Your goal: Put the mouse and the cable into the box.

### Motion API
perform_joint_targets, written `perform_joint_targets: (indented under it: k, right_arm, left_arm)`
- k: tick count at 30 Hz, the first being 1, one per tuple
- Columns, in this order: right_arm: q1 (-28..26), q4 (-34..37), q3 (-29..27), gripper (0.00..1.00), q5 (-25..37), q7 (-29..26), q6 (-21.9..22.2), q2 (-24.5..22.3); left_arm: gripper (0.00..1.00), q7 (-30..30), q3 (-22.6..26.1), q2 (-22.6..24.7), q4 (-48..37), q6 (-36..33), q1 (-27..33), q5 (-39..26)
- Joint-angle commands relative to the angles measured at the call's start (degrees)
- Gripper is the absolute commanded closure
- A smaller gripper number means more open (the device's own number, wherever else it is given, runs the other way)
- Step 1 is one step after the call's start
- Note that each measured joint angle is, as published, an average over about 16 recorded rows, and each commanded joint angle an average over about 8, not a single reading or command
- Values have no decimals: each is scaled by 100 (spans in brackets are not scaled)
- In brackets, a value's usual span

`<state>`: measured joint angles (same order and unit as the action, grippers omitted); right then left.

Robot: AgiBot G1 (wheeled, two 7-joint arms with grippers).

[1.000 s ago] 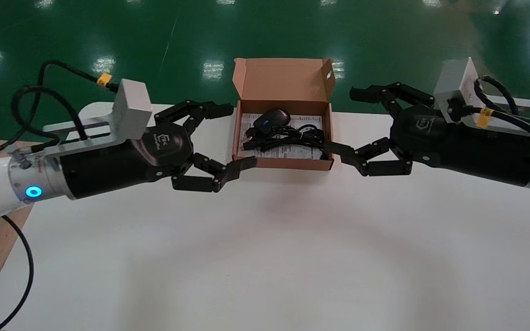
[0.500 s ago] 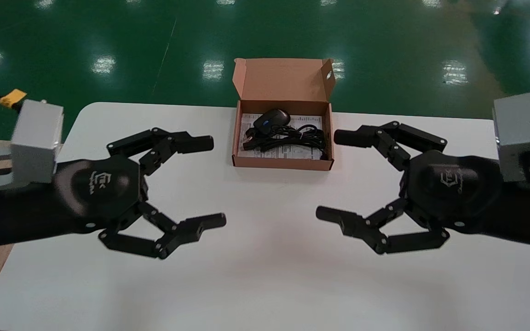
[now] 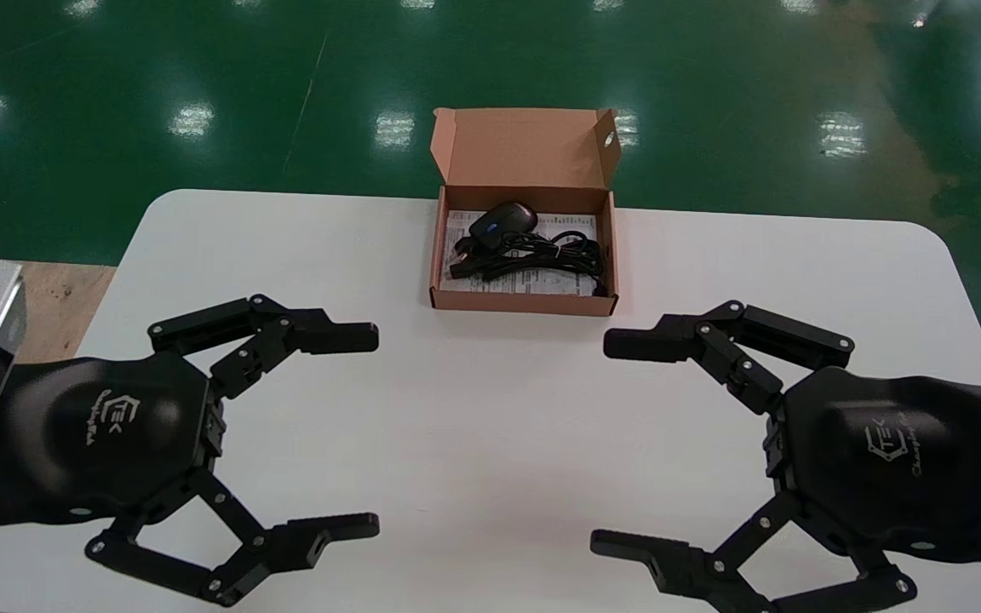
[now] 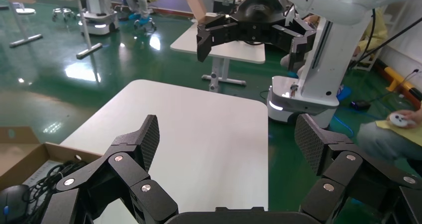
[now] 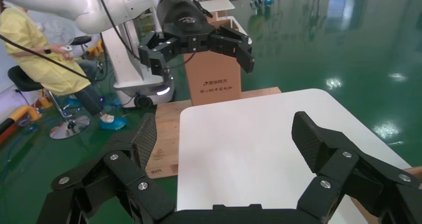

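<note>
You've got one mouse (image 3: 503,221) and one cable (image 3: 542,253), both inside the single open box (image 3: 524,302), far side of the table (image 3: 473,426). Two grippers, left gripper (image 3: 369,432) and right gripper (image 3: 608,443), hover nearer you, fingers spread wide.

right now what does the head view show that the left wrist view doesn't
Only the head view: the whole box with its lid standing open, and the printed sheet under its contents. The left wrist view but not the head view: a white robot base and a seated person beside it, on the green floor beyond the table. Both: the mouse and cable lying inside the box, plus the left gripper and right gripper, each open and empty above the table.
</note>
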<state>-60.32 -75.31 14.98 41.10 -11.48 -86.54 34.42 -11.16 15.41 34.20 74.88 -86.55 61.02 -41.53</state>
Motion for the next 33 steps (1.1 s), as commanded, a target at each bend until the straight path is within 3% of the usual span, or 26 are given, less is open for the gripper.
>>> perform_joint_targets:
  k: [1,33]
  right_arm:
    - [6,-5,-7,0,-9,3,-2,-4]
    - [-115,165,97,0,69,68,81,54]
  left_arm:
    - [0,1,-2,-1,0,-1,-2,3]
    - [0,38,54,73,-122,80,48,-28]
